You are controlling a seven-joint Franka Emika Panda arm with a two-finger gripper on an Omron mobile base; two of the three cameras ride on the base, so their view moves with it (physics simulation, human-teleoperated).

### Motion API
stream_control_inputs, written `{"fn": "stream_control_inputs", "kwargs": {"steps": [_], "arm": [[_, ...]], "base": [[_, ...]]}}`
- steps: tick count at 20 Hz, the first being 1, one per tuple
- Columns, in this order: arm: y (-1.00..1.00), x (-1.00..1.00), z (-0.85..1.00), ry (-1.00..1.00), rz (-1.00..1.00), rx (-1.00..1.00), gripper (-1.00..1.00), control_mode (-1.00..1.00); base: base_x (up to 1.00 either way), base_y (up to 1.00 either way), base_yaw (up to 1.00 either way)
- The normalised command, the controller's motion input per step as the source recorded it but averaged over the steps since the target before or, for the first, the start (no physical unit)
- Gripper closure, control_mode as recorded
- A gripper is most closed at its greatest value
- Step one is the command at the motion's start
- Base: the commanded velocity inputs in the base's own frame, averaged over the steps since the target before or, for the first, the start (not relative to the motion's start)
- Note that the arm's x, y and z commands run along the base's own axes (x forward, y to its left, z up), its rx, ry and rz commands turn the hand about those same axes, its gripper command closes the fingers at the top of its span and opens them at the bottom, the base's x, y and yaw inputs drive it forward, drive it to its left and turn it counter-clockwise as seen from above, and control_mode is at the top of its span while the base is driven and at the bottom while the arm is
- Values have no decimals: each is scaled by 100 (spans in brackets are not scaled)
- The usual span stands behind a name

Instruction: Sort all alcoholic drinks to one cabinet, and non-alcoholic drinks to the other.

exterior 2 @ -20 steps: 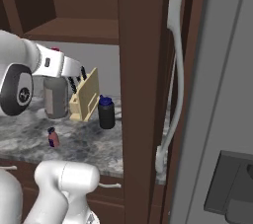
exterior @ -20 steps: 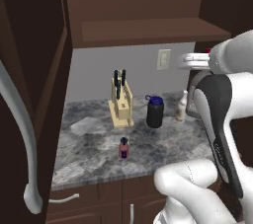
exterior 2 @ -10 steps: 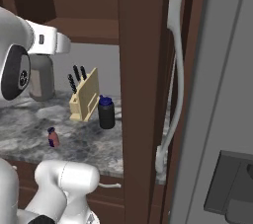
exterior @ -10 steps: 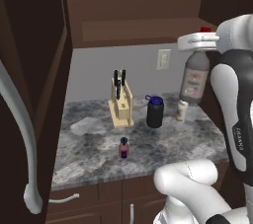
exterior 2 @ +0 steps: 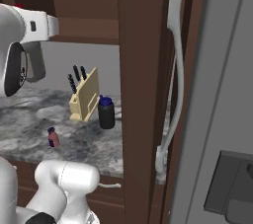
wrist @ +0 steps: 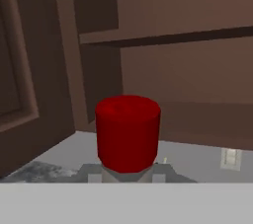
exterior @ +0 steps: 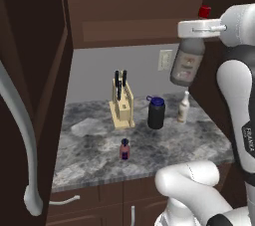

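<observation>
the claw (exterior: pixel 199 30) was clenched on the clear glass bottle's (exterior: pixel 187 64) neck, holding it high above the counter (exterior: pixel 94 140), level with the cabinet (exterior: pixel 144 31) shelf, likely for shelving it.

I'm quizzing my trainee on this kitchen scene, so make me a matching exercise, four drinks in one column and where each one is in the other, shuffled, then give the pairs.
Things:
1. clear glass bottle
2. black bottle
3. small red bottle
4. cream-white bottle

Places:
A. counter, near the front edge
B. held in the gripper, up by the cabinet shelf
C. counter, far right
D. counter, right of the knife block

Pairs: 1-B, 2-D, 3-A, 4-C
</observation>
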Motion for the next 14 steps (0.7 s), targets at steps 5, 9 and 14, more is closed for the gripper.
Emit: {"fn": "stream_control_inputs", "kwargs": {"steps": [5,9,14], "arm": [[37,14,43,-11,7,3,100,-100],[20,34,36,-4,5,1,100,-100],[7,43,17,0,7,1,100,-100]], "base": [[0,0,0],[0,0,0],[0,0,0]]}}
